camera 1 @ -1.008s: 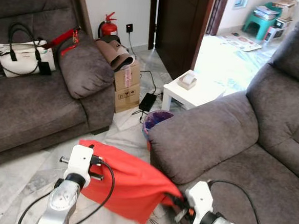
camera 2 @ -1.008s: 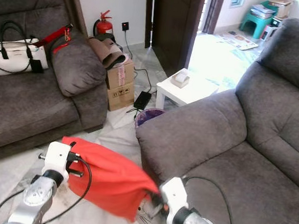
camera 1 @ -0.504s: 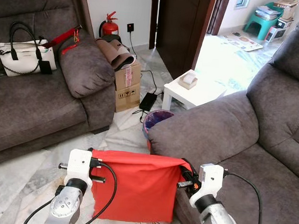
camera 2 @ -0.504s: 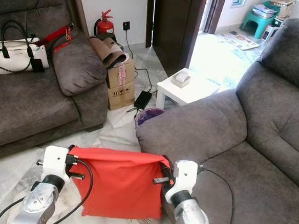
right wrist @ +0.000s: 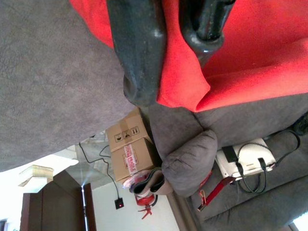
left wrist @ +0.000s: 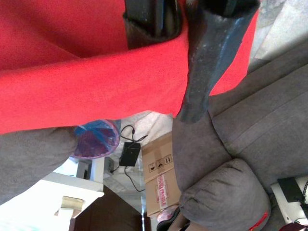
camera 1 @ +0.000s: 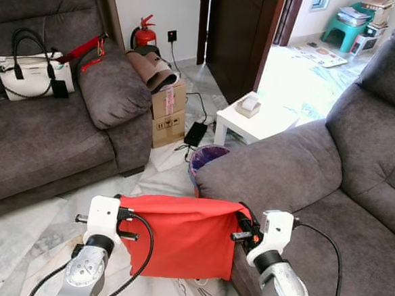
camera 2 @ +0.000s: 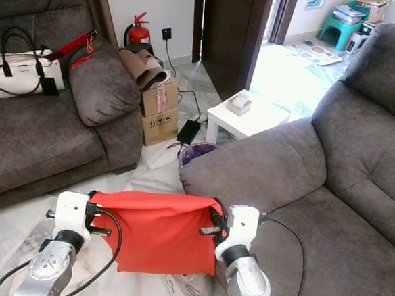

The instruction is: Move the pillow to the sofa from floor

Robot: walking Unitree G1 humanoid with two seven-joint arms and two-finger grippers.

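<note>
Here, far to the left, a white handbag sits on the seat of the left sofa, with a red strap lying over that sofa's armrest. One red fire extinguisher stands against the wall behind it. Just beside the armrest are two cardboard boxes stacked one on the other, with a brown rolled thing lying on top; what is inside the boxes cannot be told. On the floor next to them lie a black power adapter and its cable.

Nearer the robot, the left tool is pinching the left top corner of the red pillow; in the left wrist view its fingers are pressed on the red cloth. The pillow hangs upright between the two arms, off the floor, touching the front of the right sofa's armrest. Under it a light mat with dark lines lies on the floor. The right tool pinches the pillow's right top corner, its fingers clamped on a fold of the fabric.

Behind the pillow, one purple waste bin stands between the boxes and the right sofa, lined with a bag; its contents cannot be made out. Further back is one small white worktop with a tissue box on it. The right sofa's thick armrest stands between the pillow and its seat.
</note>
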